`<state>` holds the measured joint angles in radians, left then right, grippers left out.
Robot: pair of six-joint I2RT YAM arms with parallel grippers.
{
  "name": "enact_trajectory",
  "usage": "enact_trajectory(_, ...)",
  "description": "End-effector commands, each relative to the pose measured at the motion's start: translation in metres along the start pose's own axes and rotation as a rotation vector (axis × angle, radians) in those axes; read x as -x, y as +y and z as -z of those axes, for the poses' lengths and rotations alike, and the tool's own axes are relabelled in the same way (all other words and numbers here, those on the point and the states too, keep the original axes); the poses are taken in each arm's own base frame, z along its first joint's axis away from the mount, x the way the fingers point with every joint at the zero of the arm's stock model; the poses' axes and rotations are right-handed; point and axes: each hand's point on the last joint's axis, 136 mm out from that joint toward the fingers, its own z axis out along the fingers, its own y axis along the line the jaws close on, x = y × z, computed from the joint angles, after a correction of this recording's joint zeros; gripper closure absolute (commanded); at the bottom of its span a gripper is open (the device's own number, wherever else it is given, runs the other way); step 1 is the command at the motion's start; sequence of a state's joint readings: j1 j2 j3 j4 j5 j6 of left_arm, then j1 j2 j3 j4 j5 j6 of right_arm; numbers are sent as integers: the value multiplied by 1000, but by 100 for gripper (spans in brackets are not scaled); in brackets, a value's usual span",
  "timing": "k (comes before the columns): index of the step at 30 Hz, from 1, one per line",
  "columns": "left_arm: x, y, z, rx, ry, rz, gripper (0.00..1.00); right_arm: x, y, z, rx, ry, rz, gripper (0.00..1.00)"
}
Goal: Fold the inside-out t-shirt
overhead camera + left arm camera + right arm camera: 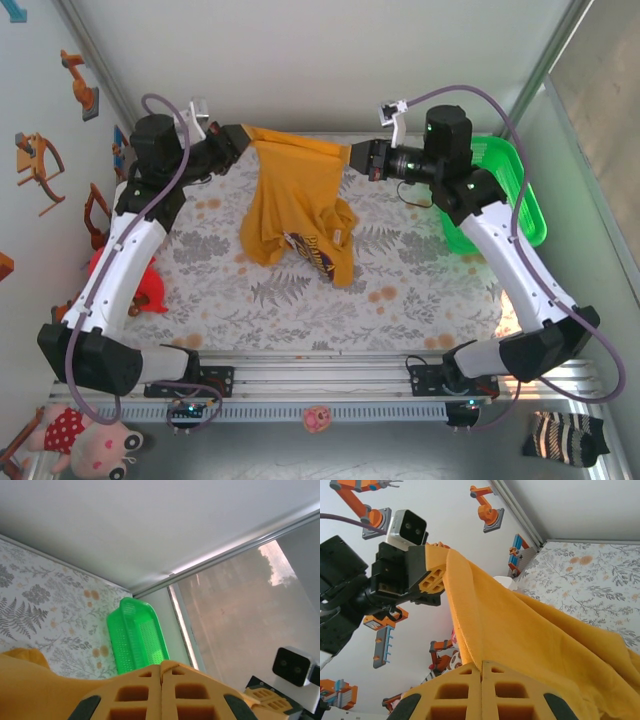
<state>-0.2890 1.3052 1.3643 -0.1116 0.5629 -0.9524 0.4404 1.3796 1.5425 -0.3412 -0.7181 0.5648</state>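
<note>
Overhead, the mustard t-shirt (300, 190) hung stretched between the left gripper (240, 141) and right gripper (356, 158). Both were clamped on its top edge. Its crumpled lower part lay on the floral table (420, 280), dark lettering showing. From the left wrist, the fingers (135, 692) pinched yellow cloth. From the right wrist, the fingers (512, 692) did likewise, and the fabric ran taut across.

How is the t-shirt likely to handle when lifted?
Likely floppy: the t-shirt sags between the left gripper and right gripper, its lower part crumpled on the table. Probably light: two small edge pinches hold it up. It may bunch rather than lie flat when lowered.
</note>
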Motion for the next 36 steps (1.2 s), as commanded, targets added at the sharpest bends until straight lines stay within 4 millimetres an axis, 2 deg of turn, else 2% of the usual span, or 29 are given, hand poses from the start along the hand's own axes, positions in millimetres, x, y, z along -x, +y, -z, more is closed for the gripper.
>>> enact_trajectory(1, 9, -59, 10, -124, -57, -58, 100, 9, -2, 6, -10, -47, -11, 100)
enact_trajectory(4, 3, -67, -13, -151, -16, -44, 97, 10, -23, 4, -69, -63, -51, 100)
enact_trajectory(6, 3, -63, -34, -157, 16, -24, 73, 8, -48, 4, -140, -73, -99, 100)
enact_trajectory(7, 2, -56, -49, -156, 45, -16, 59, 7, -67, 5, -196, -87, -134, 100)
enact_trajectory(8, 1, -46, -61, -134, 64, -4, 47, 6, -86, 8, -249, -102, -175, 100)
enact_trajectory(10, 4, -26, -75, -90, 71, 2, 37, -3, -133, 18, -379, -131, -261, 100)
enact_trajectory(11, 5, -12, -78, -55, 70, 10, 32, -13, -166, 27, -471, -152, -344, 100)
enact_trajectory(14, 3, 30, -74, 60, 65, 38, 26, -37, -229, 45, -595, -198, -500, 100)
enact_trajectory(16, -4, 62, -64, 146, 65, 56, 24, -50, -257, 45, -627, -184, -529, 100)
enact_trajectory(17, -11, 84, -56, 218, 72, 74, 23, -54, -263, 41, -633, -159, -511, 94)
enact_trajectory(18, -19, 101, -49, 271, 85, 85, 23, -58, -268, 40, -653, -134, -495, 76)
enact_trajectory(19, -29, 120, -40, 338, 99, 90, 22, -62, -273, 41, -680, -112, -487, 65)
enact_trajectory(21, -47, 159, -17, 497, 123, 98, 21, -66, -272, 43, -696, -93, -461, 59)
enact_trajectory(25, -87, 224, 24, 731, 176, 156, 19, -87, -258, 52, -742, -23, -421, 57)
enact_trajectory(29, -114, 265, 43, 850, 216, 201, 18, -114, -242, 47, -751, 84, -354, 57)
enact_trajectory(32, -119, 284, 49, 910, 228, 204, 18, -132, -240, 32, -748, 184, -307, 57)
enact_trajectory(36, -110, 298, 47, 941, 233, 187, 17, -157, -248, 1, -750, 344, -287, 56)
